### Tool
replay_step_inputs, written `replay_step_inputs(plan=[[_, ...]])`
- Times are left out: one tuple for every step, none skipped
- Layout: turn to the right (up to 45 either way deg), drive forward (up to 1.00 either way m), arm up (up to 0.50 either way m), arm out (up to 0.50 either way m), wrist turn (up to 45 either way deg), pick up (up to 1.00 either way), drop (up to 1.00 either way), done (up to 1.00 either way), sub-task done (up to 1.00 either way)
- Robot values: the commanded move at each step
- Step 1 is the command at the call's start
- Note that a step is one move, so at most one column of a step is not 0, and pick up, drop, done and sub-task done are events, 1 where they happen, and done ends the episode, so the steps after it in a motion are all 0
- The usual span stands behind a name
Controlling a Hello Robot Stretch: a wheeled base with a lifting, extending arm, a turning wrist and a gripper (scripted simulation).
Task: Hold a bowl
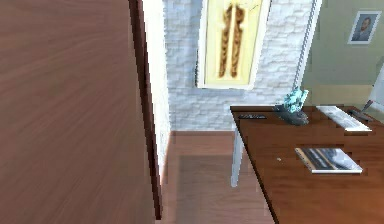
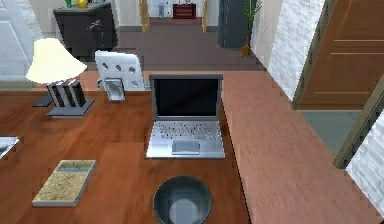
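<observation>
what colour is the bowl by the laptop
Dark grey, nearly black at the rim; the bowl shows best in the arm side view.

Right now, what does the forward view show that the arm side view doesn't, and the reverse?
Forward view's own: a tall wall picture, a small framed picture and a teal ornament on the table. Arm side view's own: a laptop, a lamp and a dark round bowl. Shared: the wooden table and the white brick wall.
</observation>
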Motion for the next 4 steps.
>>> replay_step_inputs(plan=[[0.0, 0.00, 0.50, 0.00, 0.0, 0.00, 0.00, 0.00, 0.00], [0.0, 0.00, 0.38, 0.00, 0.0, 0.00, 0.00, 0.00, 0.00], [0.0, 0.00, 0.00, 0.00, 45.0, 0.00, 0.00, 0.00, 0.00], [0.0, 0.00, 0.00, 0.00, 45.0, 0.00, 0.00, 0.00, 0.00]])
